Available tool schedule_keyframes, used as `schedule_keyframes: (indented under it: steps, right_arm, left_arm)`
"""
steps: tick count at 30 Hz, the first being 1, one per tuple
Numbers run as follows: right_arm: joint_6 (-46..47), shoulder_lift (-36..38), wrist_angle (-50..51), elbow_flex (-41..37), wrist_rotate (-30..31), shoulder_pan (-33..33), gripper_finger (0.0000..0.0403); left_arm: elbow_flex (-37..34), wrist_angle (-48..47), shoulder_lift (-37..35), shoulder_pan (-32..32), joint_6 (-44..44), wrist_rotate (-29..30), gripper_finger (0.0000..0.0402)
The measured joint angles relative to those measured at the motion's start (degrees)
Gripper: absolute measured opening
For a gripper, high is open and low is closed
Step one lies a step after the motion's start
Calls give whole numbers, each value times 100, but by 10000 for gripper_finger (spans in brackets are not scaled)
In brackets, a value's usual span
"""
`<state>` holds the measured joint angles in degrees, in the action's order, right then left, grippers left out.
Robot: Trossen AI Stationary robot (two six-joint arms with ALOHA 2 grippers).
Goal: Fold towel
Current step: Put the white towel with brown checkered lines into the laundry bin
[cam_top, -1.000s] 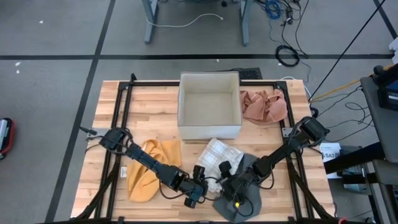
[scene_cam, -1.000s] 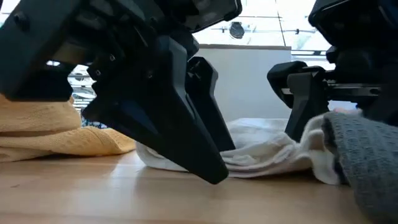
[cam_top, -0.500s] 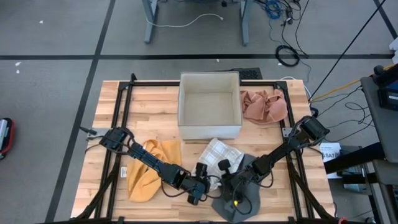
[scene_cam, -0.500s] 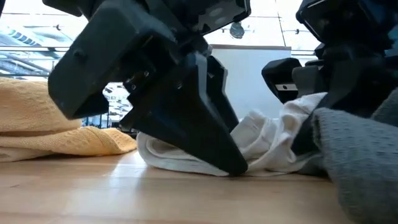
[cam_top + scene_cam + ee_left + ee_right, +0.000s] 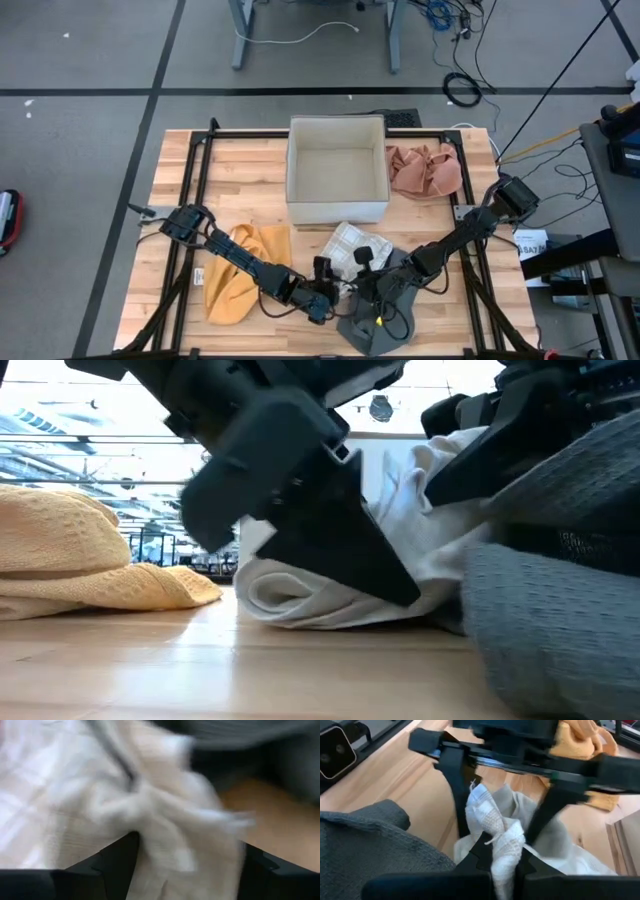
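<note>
The right gripper (image 5: 502,851) has pinched shut on the white checked cloth towel (image 5: 350,243) and lifted its edge off the wooden table (image 5: 250,165). The left gripper (image 5: 330,292) stays spread wide against it. The open white box (image 5: 336,169) holds nothing.

Wooden table (image 5: 240,165), white box (image 5: 337,170), white towel (image 5: 347,244), both tools meeting at its near edge

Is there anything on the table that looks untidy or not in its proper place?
Yes. The white checked towel is bunched, partly under the crumpled grey towel. The yellow towel and pink cloth lie rumpled. The right gripper pinches a white towel corner.
</note>
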<state>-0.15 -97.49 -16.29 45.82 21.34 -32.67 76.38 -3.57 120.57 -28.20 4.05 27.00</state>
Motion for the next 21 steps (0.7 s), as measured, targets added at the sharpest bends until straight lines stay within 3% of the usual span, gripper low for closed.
schedule_keyframes:
  steps: [7, 10, 17, 21]
  right_arm:
    - [95, 0, 109, 0, -4, 2, 5]
    - [114, -2, 148, 0, 2, 2, 5]
    - [297, 0, 569, 8, -61, -5, 30]
    - [259, 2, 696, 9, -32, -96, 67]
  left_arm:
    - [2, -65, 147, 95, 278, 166, 244]
    - [13, -125, 240, 104, 292, 203, 199]
    - [6, -57, 240, 67, -175, 216, 44]
    - [0, -107, 103, 54, -347, 220, 29]
